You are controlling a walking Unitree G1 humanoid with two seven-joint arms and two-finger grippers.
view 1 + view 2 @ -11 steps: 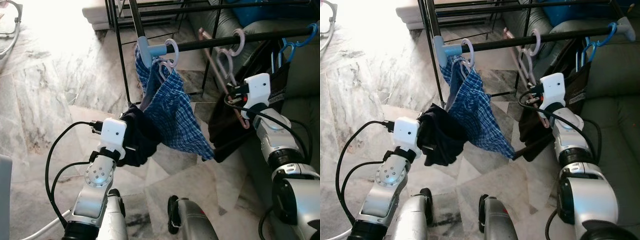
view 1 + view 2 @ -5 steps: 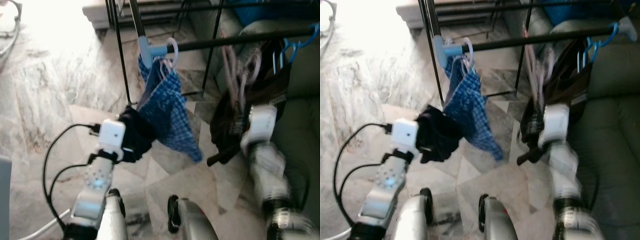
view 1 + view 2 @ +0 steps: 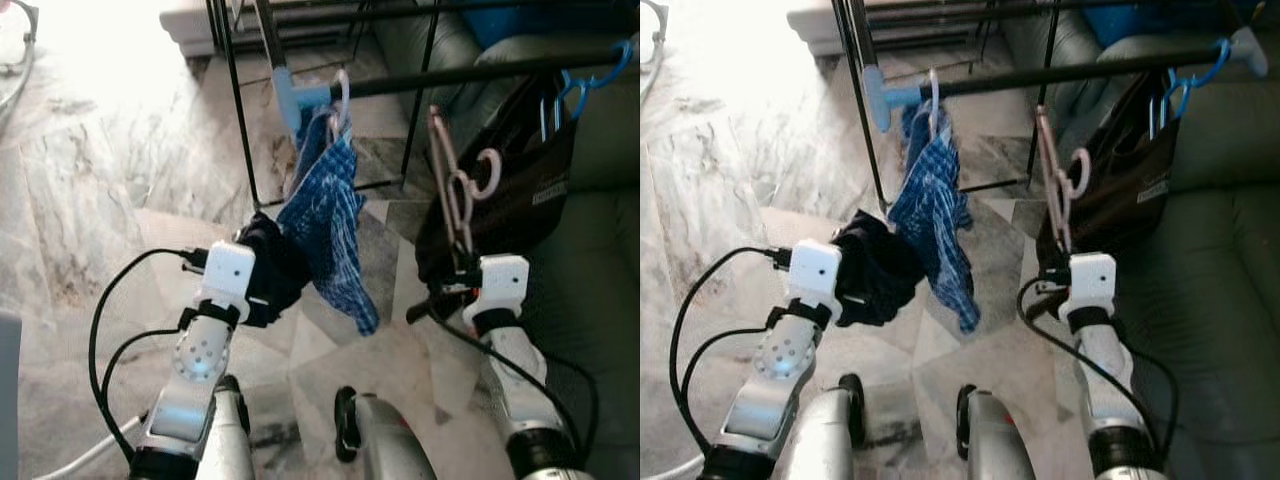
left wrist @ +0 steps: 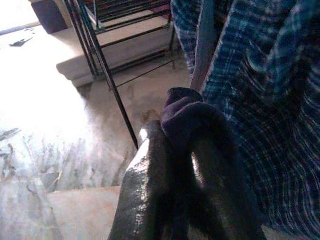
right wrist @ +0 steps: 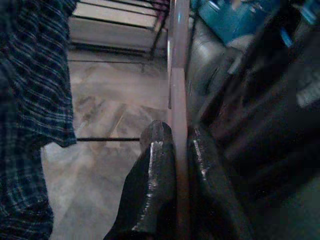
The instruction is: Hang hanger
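Open rail (image 3: 470, 78) stretch between plaid garment (image 3: 330, 215) and blue hangers (image 3: 585, 85) (dark garment beneath).

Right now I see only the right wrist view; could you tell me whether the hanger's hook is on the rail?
Observer: No, the hook hangs free below the rail.
Operator: Is anything else on that rail?
Observer: Blue hangers hang at its right end.
Operator: And the left gripper?
Observer: It is shut on a dark cloth, beside the plaid garment.

Black rail (image 3: 470, 78) with blue plaid garment (image 3: 330, 215) and blue hangers (image 3: 580, 90)
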